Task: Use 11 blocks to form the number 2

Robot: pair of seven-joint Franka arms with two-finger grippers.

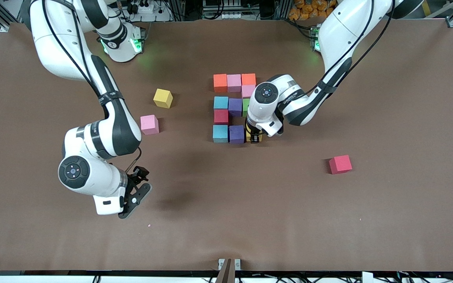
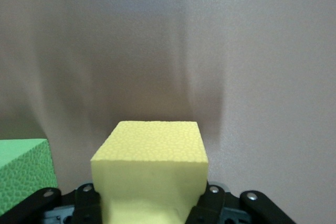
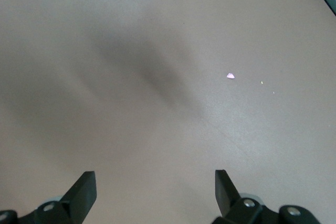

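**Last yellow cube going into the 2**

Yellow block (image 2: pixel 149 169) clamped in left gripper (image 1: pixel 255 137), fingers squeezed on two flat sides. Sits at the low row of the number 2 (image 1: pixel 234 108), at the end toward left arm's side, right beside the purple block (image 1: pixel 236 134). Can't tell if down on the table (image 1: pixel 226 220) yet or just off it.

Prob very light, soft foam w/ bumpy skin, not slippery, won't break. Squashes a bit if pinched hard, so grip gently, mid-way on flat sides.

Rest of the 2, from farthest row to nearest: orange, pink, orange; then one pink; then blue, purple, green block (image 2: pixel 23 174); then one red; then blue, purple, yellow. All same-size cubes w/ dull matte faces, touching.

Spare cubes well apart: loose yellow block (image 1: pixel 162 98) and pink block (image 1: pixel 149 124) toward right arm's end, red block (image 1: pixel 340 164) toward left arm's end.

Right gripper (image 1: pixel 134 196) waits over bare brown table, fingers (image 3: pixel 84 192) wide apart, nothing held. Tiny pink crumb (image 3: pixel 230 75) on the table cover.
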